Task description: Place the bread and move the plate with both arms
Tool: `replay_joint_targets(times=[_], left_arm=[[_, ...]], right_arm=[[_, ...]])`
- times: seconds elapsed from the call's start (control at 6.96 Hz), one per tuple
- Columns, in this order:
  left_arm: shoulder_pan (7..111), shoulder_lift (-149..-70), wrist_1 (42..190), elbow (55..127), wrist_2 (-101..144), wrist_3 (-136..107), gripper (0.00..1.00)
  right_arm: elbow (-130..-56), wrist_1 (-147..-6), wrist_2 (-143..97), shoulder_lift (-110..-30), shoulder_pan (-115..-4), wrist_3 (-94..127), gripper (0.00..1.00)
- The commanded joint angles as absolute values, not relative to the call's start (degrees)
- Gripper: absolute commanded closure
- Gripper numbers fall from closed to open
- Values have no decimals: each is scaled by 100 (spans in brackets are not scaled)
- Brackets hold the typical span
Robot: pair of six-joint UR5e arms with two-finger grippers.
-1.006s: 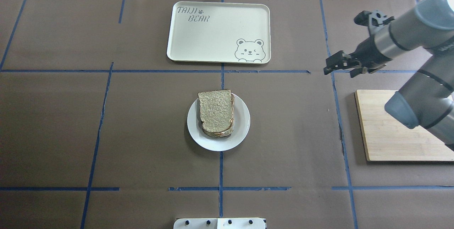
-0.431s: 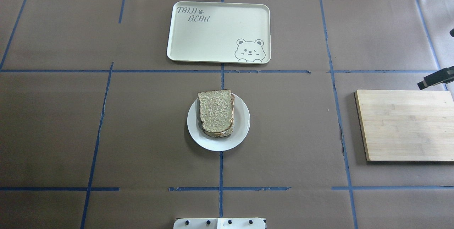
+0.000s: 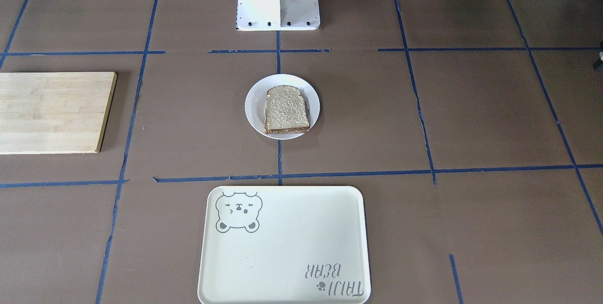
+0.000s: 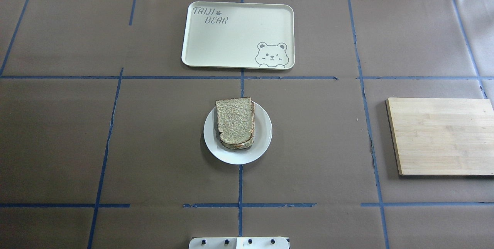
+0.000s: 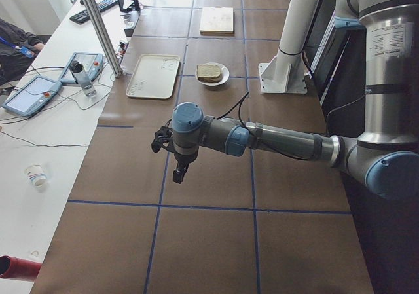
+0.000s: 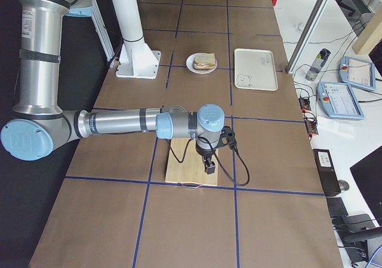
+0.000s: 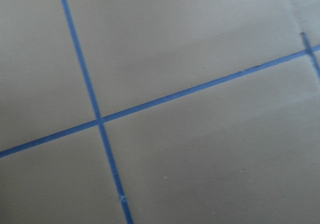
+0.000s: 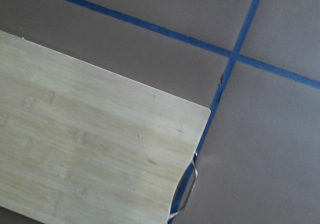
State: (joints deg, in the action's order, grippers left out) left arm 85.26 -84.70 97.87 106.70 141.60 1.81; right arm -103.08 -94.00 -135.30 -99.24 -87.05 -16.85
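Bread [image 4: 234, 119] lies atop a second slice on the plate [image 4: 264, 137] at mid-table, and the right arm has swung out of the overhead view, so placing looks done and the two-arm plate move remains. The right gripper [image 6: 209, 163] hangs over the wooden board [image 4: 440, 137] and the left gripper [image 5: 179, 171] over bare table; how far either is open cannot be told.

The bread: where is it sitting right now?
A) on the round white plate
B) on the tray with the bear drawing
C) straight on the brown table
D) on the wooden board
A: in the overhead view the bread lies on the plate, well apart from the tray and the wooden board.
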Motion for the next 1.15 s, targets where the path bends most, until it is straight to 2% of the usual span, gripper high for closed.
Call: replay_joint_targets(times=[0.0, 0.43, 1.01], left_arm=[[8185, -8490, 10348, 10748, 15341, -757, 0], [6781, -8804, 12922, 10522, 15102, -4104, 0], [4436, -9735, 14481, 10372, 12269, -7384, 0]], right_arm=[[-10266, -9484, -13526, -10345, -8956, -1978, 0], [-10222, -9483, -13535, -10336, -8956, -1978, 0], [-10239, -9475, -13553, -10345, -8956, -1978, 0]])
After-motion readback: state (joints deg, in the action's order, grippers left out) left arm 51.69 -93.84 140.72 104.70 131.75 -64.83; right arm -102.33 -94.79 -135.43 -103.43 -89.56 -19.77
